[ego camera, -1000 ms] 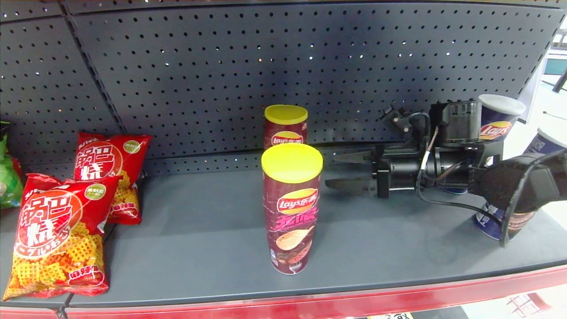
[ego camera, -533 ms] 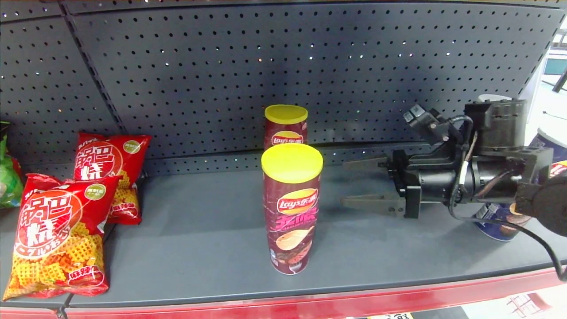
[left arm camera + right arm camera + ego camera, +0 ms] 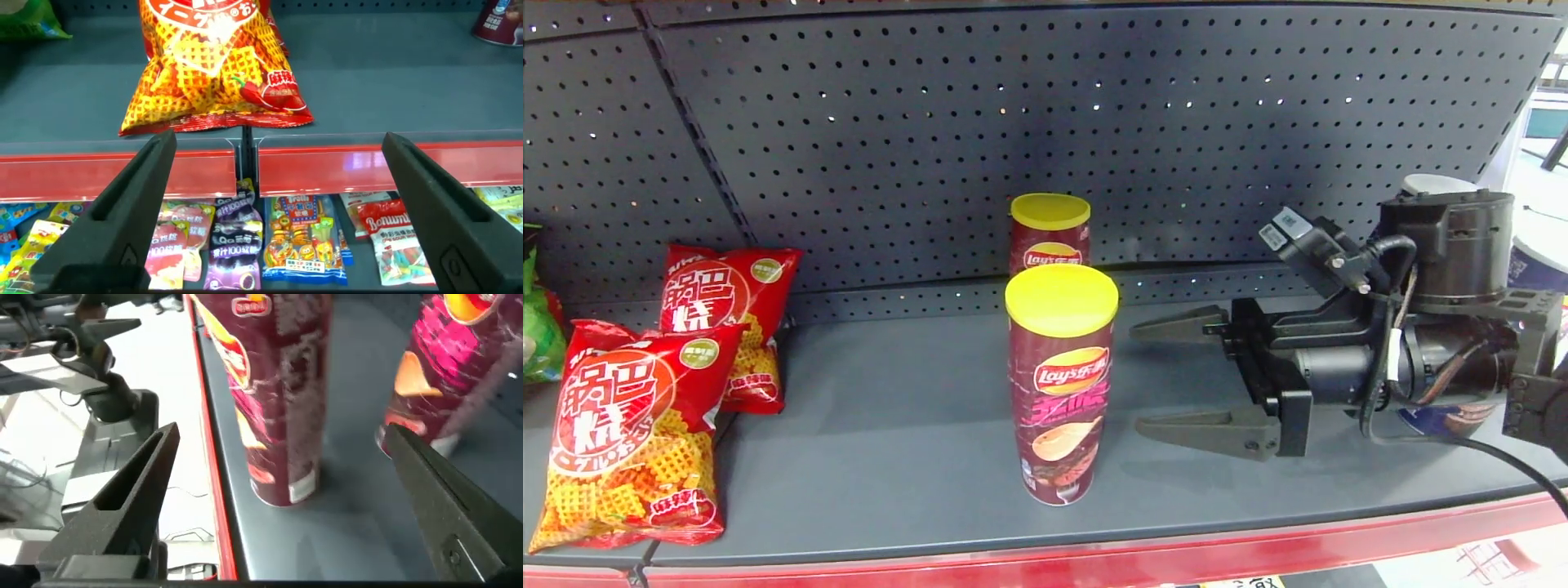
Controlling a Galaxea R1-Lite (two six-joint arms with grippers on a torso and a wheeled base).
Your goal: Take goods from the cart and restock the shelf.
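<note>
Right gripper (image 3: 1135, 380): jaws still open.
I see it spread wide, now nearer the shelf (image 3: 890, 441) edge, right of the near can (image 3: 1060, 384).

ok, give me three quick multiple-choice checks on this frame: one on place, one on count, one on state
1. Where is the right gripper relative to the front chip can?
A. clamped round it
B. beside it on the robot's right, apart
C. above its lid

2. How many yellow-lidded cans stand on the shelf?
A. one
B. two
C. four

3. How does the right gripper stand?
A. shut on a red bag
B. shut, empty
C. open, empty

Answers:
1 B: bare shelf shows between the gripper and the can.
2 B: the front chip can and the back chip can behind it.
3 C: its fingers are spread wide with nothing between them.
</note>
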